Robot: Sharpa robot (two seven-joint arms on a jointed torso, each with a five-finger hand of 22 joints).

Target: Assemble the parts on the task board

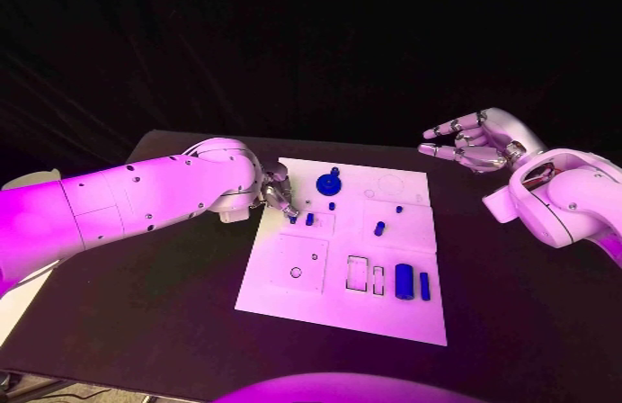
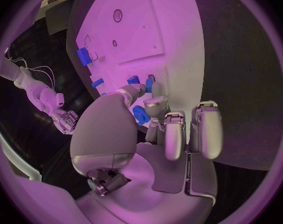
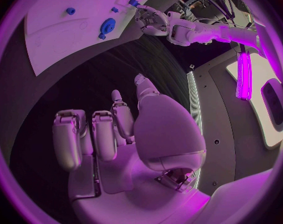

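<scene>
The white task board (image 1: 340, 308) lies in the middle of the black table. My left hand (image 1: 276, 196) is low over its left edge, fingertips beside two small blue parts (image 1: 310, 219). In the left wrist view a round blue piece (image 2: 140, 114) shows between the thumb and a finger of the left hand (image 2: 155, 134); I cannot tell whether it is pinched or lying on the board behind. A blue disc with a knob (image 1: 329, 183) sits on the board just right of that hand. My right hand (image 1: 473, 142) hangs open above the table beyond the board's far right corner, holding nothing.
More blue parts lie on the board: a small one (image 1: 380, 228) mid-board, a thick cylinder (image 1: 404, 281) and a thin bar (image 1: 424, 284) near the right edge. Outlined slots (image 1: 357, 273) and a round hole (image 1: 296, 272) mark the board's near half. Bare black table (image 1: 519, 295) lies on both sides.
</scene>
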